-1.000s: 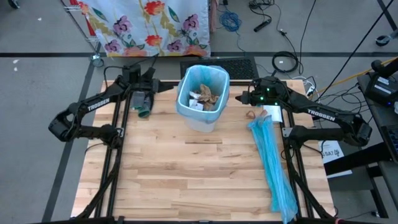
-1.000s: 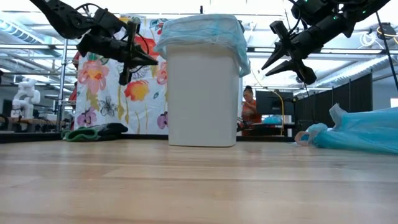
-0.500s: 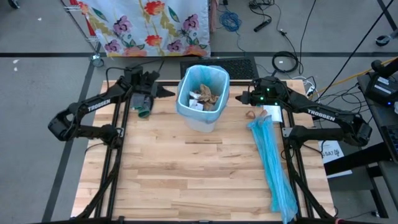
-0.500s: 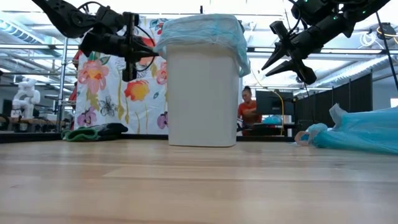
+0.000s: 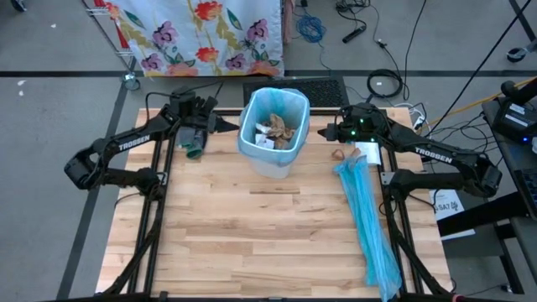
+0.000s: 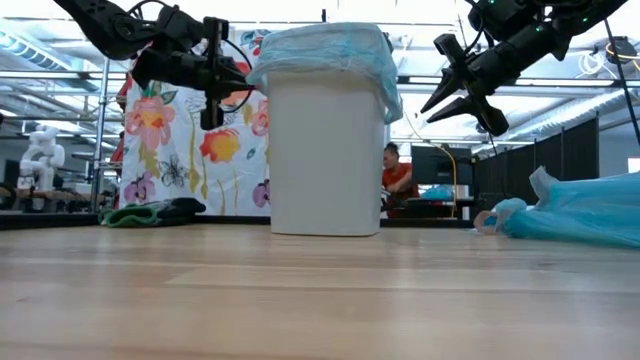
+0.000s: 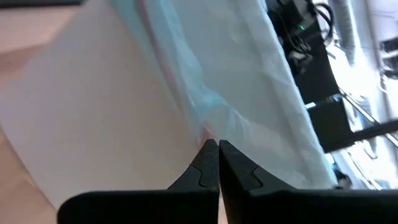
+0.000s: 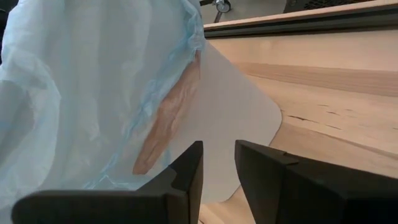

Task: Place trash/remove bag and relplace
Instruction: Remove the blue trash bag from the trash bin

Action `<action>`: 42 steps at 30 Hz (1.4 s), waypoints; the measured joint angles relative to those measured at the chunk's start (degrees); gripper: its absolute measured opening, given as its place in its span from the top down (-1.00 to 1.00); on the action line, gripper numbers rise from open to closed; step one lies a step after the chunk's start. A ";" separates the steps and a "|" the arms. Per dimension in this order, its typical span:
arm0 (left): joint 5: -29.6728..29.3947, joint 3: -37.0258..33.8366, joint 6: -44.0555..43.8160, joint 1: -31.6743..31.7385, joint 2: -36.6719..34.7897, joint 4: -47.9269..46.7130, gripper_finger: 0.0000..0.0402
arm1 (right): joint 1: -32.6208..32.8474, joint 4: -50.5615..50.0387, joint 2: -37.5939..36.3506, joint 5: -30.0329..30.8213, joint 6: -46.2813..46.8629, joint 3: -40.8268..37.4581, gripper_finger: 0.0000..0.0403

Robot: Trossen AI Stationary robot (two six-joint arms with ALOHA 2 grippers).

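A white bin (image 5: 270, 161) stands at the table's far middle, lined with a light-blue bag (image 6: 325, 45) whose hem is folded over the rim. Trash (image 5: 278, 130), brown and white crumpled scraps, lies inside. My left gripper (image 6: 248, 84) is shut and level, its tips at the bag's hem (image 7: 208, 121) on the bin's left wall. My right gripper (image 6: 426, 114) hangs open beside the bin's right rim, slanting down, a small gap away from the bag, with nothing between its fingers (image 8: 186, 168). My left gripper's shut fingertips (image 7: 217, 149) point level from the table's left at the bag's hem, where it ends on the bin's left wall. Whether they touch the plastic, I cannot tell.
Long light-blue plastic sheets (image 5: 367, 220) lie along the table's right side. A dark green bundle (image 5: 193, 149) rests at the far left under my left arm. A small ring (image 5: 338, 155) lies by the right gripper. Beyond the table a person (image 6: 392, 172) sits.
My left gripper has swung toward the table's near side, closing on the bin's left rim, and has tipped a little nearer to level. It stays shut. The right gripper, the bin and the bag keep still.
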 joint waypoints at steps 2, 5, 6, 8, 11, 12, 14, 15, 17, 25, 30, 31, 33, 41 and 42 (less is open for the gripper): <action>-1.69 0.00 0.02 0.00 0.01 0.00 0.99 | 0.00 0.00 0.00 0.00 0.01 0.00 0.58; -3.00 0.00 0.02 0.00 0.01 -0.04 0.99 | 0.01 0.01 0.00 -0.02 0.00 0.00 0.58; -3.15 0.00 0.03 0.00 0.00 -0.03 0.99 | 0.00 -0.02 0.00 -0.02 0.00 0.00 0.58; -3.22 0.00 0.04 0.00 0.01 -0.06 0.99 | 0.02 0.00 0.00 -0.02 0.00 0.00 0.58; -3.34 0.00 0.37 0.00 0.02 -0.07 0.99 | 0.02 0.00 0.00 -0.04 0.00 0.00 0.58; -3.36 0.00 1.01 0.00 0.01 -0.08 0.99 | 0.00 0.00 0.00 -0.04 0.00 0.00 0.58; -3.36 0.00 1.92 0.00 0.00 -0.09 0.96 | 0.01 0.00 0.00 -0.04 0.00 0.00 0.58; -3.36 0.00 1.98 0.00 0.01 -0.09 0.93 | 0.02 0.00 0.00 -0.05 0.00 0.00 0.58; -3.39 0.00 2.03 0.00 0.01 -0.10 0.84 | 0.00 0.00 0.00 -0.07 0.00 0.00 0.58; -3.39 0.00 2.12 0.00 0.01 -0.28 0.58 | 0.02 0.00 0.00 -0.09 0.06 0.00 0.58; -3.35 0.00 2.12 0.00 0.01 -0.28 0.56 | 0.02 0.01 0.00 -0.09 0.09 0.00 0.58; -3.20 0.00 2.12 0.00 0.00 -0.30 0.56 | 0.02 0.02 0.00 -0.09 0.09 0.00 0.58; -1.87 0.00 2.11 0.00 0.01 -0.31 0.56 | 0.00 0.02 0.00 -0.09 0.09 0.00 0.58; -0.50 0.00 1.70 -1.04 0.25 -0.46 0.56 | 0.02 0.02 0.00 -0.07 0.06 0.00 0.58; -1.02 0.00 1.70 -1.29 0.31 -0.57 0.56 | 0.00 0.04 0.00 -0.09 0.06 0.00 0.58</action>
